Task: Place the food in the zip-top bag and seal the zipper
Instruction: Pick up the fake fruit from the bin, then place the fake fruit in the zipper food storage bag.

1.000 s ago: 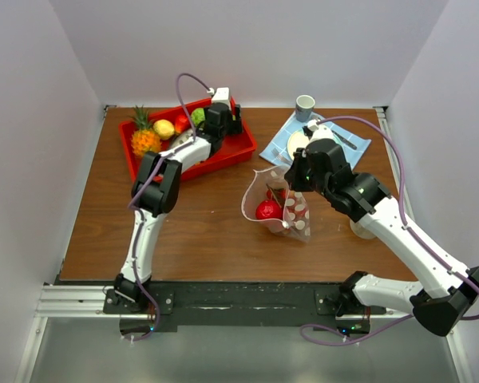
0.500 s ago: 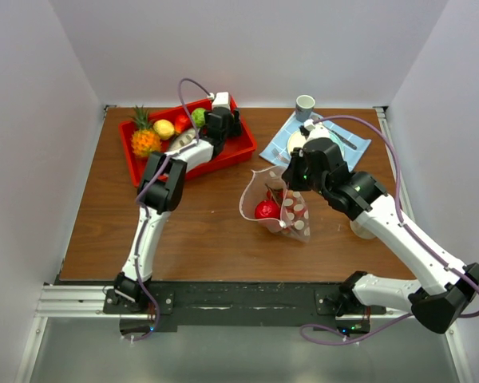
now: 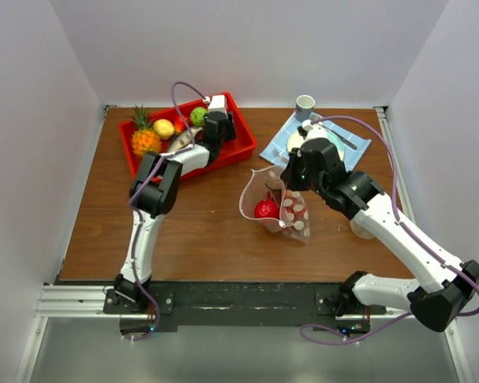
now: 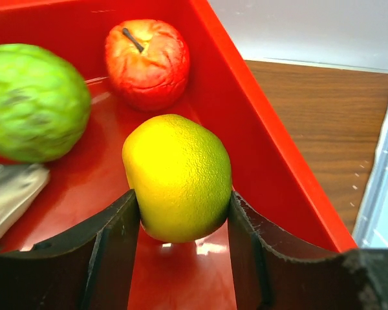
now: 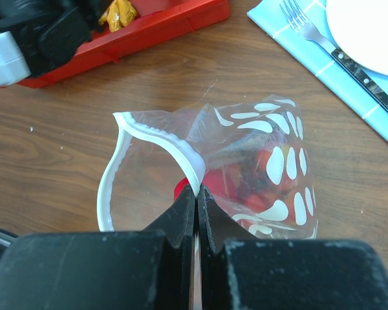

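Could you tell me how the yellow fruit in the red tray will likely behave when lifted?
The yellow fruit looks rounded and glossy, so it may slip or roll if the left fingers squeeze off-centre. Its pebbled skin probably adds some grip. It shows no denting between them, so it is likely rigid.

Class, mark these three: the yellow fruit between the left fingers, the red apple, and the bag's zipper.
yellow fruit (image 4: 178, 177): left wrist view, middle of its skin.
red apple (image 4: 147, 61): left wrist view, centre, below the stem.
zipper (image 5: 156, 131): right wrist view, top of the white curved strip.
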`<action>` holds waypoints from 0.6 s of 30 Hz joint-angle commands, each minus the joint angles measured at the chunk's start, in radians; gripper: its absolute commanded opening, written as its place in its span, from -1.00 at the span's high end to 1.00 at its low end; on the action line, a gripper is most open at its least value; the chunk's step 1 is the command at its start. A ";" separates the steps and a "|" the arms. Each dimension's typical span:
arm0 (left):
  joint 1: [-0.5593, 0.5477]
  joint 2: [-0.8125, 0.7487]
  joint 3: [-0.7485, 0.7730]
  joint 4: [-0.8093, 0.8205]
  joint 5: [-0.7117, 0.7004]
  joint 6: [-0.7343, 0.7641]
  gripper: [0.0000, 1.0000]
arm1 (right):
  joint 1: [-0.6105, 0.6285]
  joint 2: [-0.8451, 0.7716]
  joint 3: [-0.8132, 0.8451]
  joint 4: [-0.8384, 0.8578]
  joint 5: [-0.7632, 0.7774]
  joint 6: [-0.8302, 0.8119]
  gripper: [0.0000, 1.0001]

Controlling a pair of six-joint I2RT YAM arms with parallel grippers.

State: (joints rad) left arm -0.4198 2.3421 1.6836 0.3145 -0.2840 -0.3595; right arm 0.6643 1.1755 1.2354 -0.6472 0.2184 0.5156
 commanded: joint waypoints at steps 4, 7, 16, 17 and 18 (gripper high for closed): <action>0.004 -0.346 -0.220 0.089 0.045 -0.047 0.72 | -0.003 0.033 -0.004 0.061 0.025 0.003 1.00; -0.022 -0.458 -0.304 0.022 0.097 -0.096 0.75 | -0.003 0.055 -0.002 0.070 0.047 0.004 1.00; -0.174 -0.872 -0.619 -0.173 0.157 -0.194 0.78 | -0.020 0.173 0.041 0.083 0.064 0.017 1.00; -0.195 -0.897 -0.640 -0.199 0.161 -0.193 0.78 | -0.022 0.182 0.050 0.083 0.061 0.023 1.00; -0.217 -0.921 -0.648 -0.228 0.155 -0.190 0.78 | -0.023 0.193 0.055 0.080 0.056 0.026 1.00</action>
State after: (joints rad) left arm -0.5728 1.5318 1.0931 0.1932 -0.1577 -0.5133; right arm 0.6510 1.3392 1.2381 -0.5949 0.2558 0.5236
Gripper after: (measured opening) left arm 0.554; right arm 0.014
